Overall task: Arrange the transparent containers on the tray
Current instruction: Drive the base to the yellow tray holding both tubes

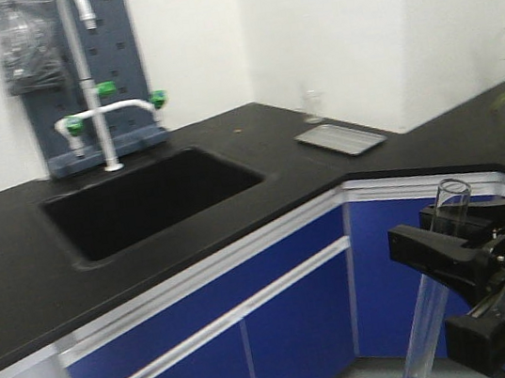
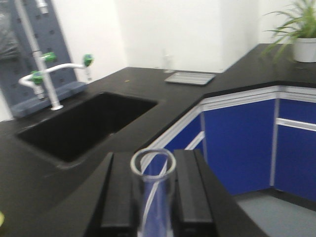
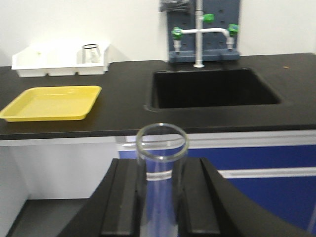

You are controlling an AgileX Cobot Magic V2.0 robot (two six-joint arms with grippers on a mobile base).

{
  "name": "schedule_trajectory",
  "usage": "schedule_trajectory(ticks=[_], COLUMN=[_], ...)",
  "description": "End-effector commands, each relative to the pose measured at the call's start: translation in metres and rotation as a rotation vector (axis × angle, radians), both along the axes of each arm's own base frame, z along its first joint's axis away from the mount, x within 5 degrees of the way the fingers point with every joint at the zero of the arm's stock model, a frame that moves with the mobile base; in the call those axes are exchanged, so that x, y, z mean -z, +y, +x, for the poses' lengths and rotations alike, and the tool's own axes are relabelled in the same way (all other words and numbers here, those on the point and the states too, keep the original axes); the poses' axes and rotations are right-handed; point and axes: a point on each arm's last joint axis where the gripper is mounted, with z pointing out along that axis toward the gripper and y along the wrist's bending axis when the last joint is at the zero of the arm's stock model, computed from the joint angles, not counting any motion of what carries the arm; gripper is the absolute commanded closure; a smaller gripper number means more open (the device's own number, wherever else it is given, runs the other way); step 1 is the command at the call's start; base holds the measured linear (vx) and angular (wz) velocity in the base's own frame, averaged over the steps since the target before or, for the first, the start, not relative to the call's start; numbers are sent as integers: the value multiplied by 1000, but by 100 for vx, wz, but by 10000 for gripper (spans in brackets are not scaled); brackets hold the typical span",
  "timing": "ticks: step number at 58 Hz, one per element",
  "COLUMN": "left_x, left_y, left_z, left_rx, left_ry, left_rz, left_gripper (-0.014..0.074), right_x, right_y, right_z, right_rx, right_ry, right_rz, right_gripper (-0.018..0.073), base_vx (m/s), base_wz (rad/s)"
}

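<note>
left claw [image 2: 154,162]: clamped on the first test tube [image 2: 157,205], one black finger on each side. open rim up, glass clear.

- ahead of this claw and to its left: black sink [image 2: 84,126] set into the black worktop [image 2: 163,96]
- beyond the sink: white faucet [image 2: 47,79] with green knobs
- farther ahead, slightly right: flat metal tray [image 2: 190,78] lying on the worktop near the wall
- far right of the claw: potted plant [image 2: 298,29] on the worktop
- right of the claw, below worktop level: blue cabinet doors [image 2: 237,143]

right claw [image 3: 162,165]: clamped on the second test tube [image 3: 162,197], one finger on each side, open rim up. the claw sits short of the worktop's front edge, before the cabinet front.

- ahead and left of this claw: yellow tray [image 3: 29,114] flat on the worktop, near the front edge
- beyond the tray, against the wall: white bins [image 3: 47,66], with a short clear glass vessel [image 3: 92,53] in the rightmost one
- ahead and right: the same sink and faucet

both tubes are held in the claws, well apart from the yellow tray. neither touches the worktop.
</note>
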Motion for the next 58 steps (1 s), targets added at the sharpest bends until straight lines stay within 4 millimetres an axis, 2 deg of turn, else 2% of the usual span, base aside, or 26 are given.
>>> schedule_trajectory(ticks=[1, 58], left_x=[-19, -19], left_y=[-1, -1], left_z=[-3, -3], left_rx=[15, 15], left_ry=[-112, -112], left_rz=[-38, -38], left_gripper=[496, 496], right_x=[-20, -21], right_y=[-3, -3], right_z=[-2, -2], right_rx=[13, 13], right_ry=[-107, -108], right_rz=[68, 69], right_gripper=[478, 478], base_vx=[8, 14], base_wz=[59, 58])
